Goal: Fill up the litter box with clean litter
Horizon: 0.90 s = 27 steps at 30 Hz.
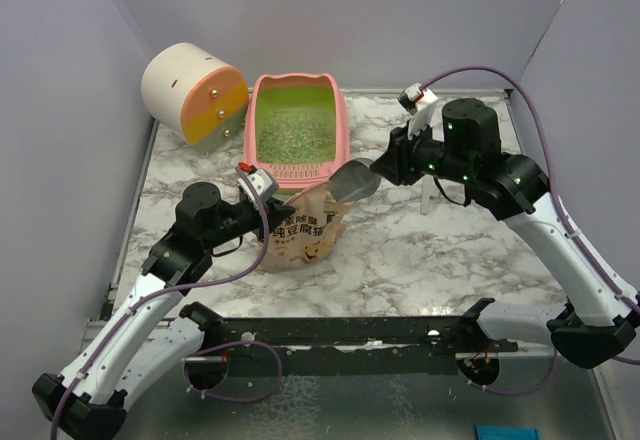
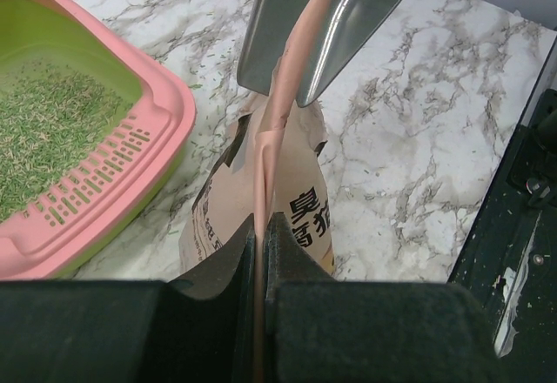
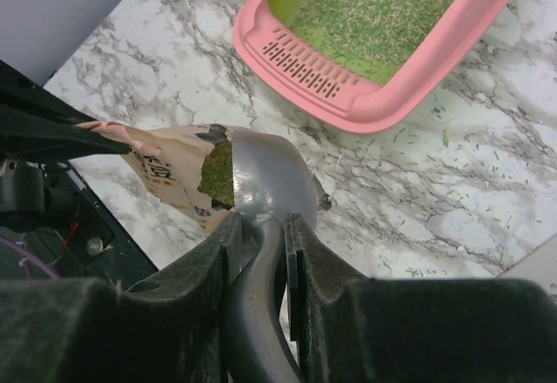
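Both my hands hold: left hand (image 2: 261,226) pinches the pouch (image 1: 300,235), right hand (image 3: 263,231) grips the scoop (image 3: 265,178); hard digging could tear it, spilling clean litter (image 3: 218,174).

- litter box (image 1: 341,130): pink tray, lime-green inside, flat at back of bench, slotted ledge at near end
- clean litter (image 1: 292,132): greenish-grey granules covering its floor; stray bits alongside

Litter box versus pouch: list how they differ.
The litter box is pink, lies flat and untouched; the pouch is tan, stands upright, pinched by the left hand. The litter box is wide open; the pouch's mouth is narrow, with the scoop at it. Both hold greenish litter.
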### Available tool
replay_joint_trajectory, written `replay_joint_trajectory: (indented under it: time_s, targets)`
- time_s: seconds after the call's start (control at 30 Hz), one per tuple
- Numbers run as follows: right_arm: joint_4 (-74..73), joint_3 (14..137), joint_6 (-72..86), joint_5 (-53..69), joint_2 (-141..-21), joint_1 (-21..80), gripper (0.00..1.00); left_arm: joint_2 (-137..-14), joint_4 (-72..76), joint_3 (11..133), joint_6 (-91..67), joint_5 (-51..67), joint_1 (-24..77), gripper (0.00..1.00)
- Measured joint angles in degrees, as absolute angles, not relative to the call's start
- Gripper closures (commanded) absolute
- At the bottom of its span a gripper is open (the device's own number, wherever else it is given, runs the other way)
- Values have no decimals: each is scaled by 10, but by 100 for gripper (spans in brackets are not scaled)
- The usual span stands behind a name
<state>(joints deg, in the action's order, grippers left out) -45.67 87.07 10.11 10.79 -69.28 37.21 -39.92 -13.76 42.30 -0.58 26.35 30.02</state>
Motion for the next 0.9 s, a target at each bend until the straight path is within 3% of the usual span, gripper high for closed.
replay_joint_trajectory:
  time_s: [0.37,0.9]
  targets:
    - [-437,809,103,131,-701,372,99,-398,-134,422,-12,265,300,100]
    - [-417,815,102,194,-759,387,99,-375,-133,407,-15,295,300,100]
